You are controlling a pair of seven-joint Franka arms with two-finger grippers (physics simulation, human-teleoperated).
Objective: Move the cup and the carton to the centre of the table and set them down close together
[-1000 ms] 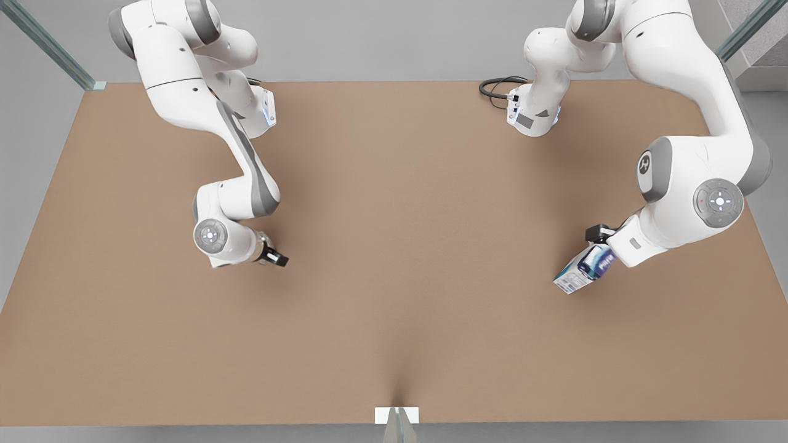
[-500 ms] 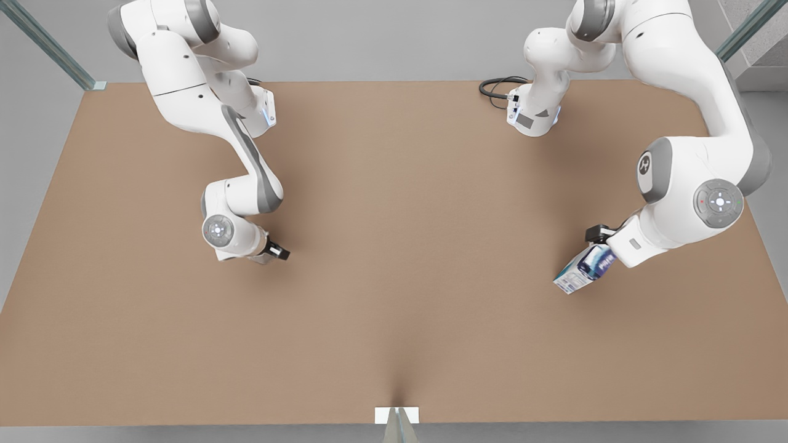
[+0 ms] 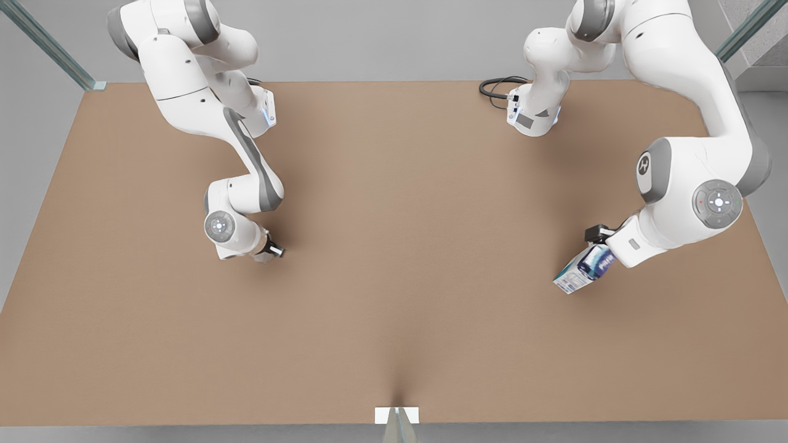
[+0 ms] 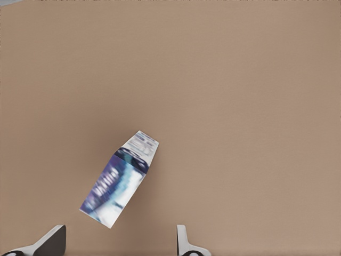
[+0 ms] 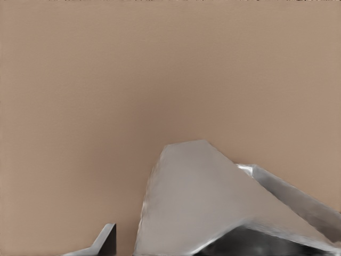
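Right gripper (image 3: 275,250): on the front view's left, low over the brown table (image 3: 394,320), seemingly closed around the cup (image 5: 213,208), though one finger (image 5: 104,240) looks slightly clear of it.
Cup: pale grey, faceted, tilted between those fingers.
Carton (image 3: 583,269): white and blue, tipped over, at the front view's right.
Left gripper (image 4: 120,240): poised above the carton, fingers spread wide, gripping nothing; the carton lies beyond the fingertips.
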